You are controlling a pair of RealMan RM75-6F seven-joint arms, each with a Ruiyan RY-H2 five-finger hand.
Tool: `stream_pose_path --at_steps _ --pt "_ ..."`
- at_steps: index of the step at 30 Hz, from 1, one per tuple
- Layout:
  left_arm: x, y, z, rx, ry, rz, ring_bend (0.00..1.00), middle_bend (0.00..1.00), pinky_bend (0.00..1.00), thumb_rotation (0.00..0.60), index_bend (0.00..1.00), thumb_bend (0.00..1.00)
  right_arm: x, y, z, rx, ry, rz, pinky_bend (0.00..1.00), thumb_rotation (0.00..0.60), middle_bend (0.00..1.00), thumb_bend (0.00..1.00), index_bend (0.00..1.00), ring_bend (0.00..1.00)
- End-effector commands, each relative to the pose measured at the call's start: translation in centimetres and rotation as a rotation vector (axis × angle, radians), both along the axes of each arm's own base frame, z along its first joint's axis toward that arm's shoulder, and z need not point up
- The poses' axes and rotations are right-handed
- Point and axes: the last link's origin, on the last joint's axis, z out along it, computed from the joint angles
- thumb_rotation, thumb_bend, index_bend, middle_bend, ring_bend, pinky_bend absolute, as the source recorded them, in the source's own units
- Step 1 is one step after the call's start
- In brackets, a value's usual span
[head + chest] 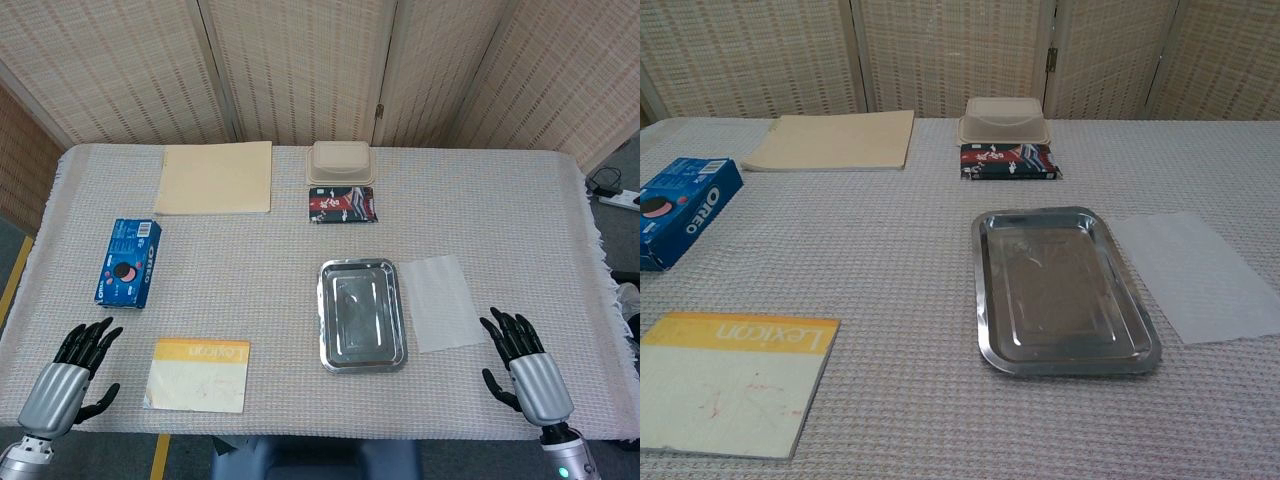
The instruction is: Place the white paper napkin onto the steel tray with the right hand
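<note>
- Fingers on your right hand [522, 368] are spreading apart and holding nothing; the hand is hovering over the near right edge of the table [520, 210], palm down, and only the head view is showing it.
- Your left hand [72, 375] is also hovering over the near left corner, fingers apart, nothing in them.
- You are looking at the napkin [441, 302] lying flat on the cloth, just beside the right rim of the tray [326, 315], its near corner close to your right fingertips but apart from them.
- You are seeing the tray sitting near the middle of the table with nothing lying in it.
- Behind the tray, a beige lidded box [341, 162] is standing at the far edge, with a dark printed packet [343, 205] touching its front.
- You are also seeing a tan folder [215, 177] lying at the far left, a blue biscuit box [129, 262] sitting nearer on the left, and a yellow-and-white booklet [198, 374] lying near the front edge, left of the tray.
</note>
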Motion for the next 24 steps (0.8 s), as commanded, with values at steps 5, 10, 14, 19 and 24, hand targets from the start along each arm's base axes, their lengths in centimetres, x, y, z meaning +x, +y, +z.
stream_pose_path --at_steps 5,10,14,19,24 --pt "0.0 0.3 -0.3 -0.015 -0.011 -0.003 0.0 0.0 0.0 0.6 0.0 0.42 -0.2 0.2 0.4 0.006 0.018 -0.016 0.0 0.6 0.0 0.46 0.0 0.0" --pt "0.4 0.4 -0.4 -0.015 -0.025 -0.018 0.0 0.0 0.0 0.6 0.0 0.42 -0.5 0.3 0.8 0.008 0.05 -0.017 0.0 0.6 0.0 0.46 0.0 0.0" --pt "0.3 0.5 -0.3 -0.014 -0.03 -0.019 0.0 0.0 0.0 0.6 0.0 0.42 -1.4 -0.2 0.7 0.047 0.149 -0.062 0.0 0.6 0.0 0.46 0.0 0.0" --pt "0.2 0.5 -0.5 -0.028 -0.026 -0.013 0.0 0.0 0.0 0.6 0.0 0.42 -2.5 -1.1 0.6 0.066 0.173 -0.068 0.0 0.6 0.0 0.46 0.0 0.0" --pt "0.2 0.5 -0.7 -0.029 -0.023 -0.011 0.0 0.0 0.0 0.6 0.0 0.41 -3.9 -2.0 0.8 0.069 0.154 -0.153 0.0 0.6 0.0 0.46 0.0 0.0"
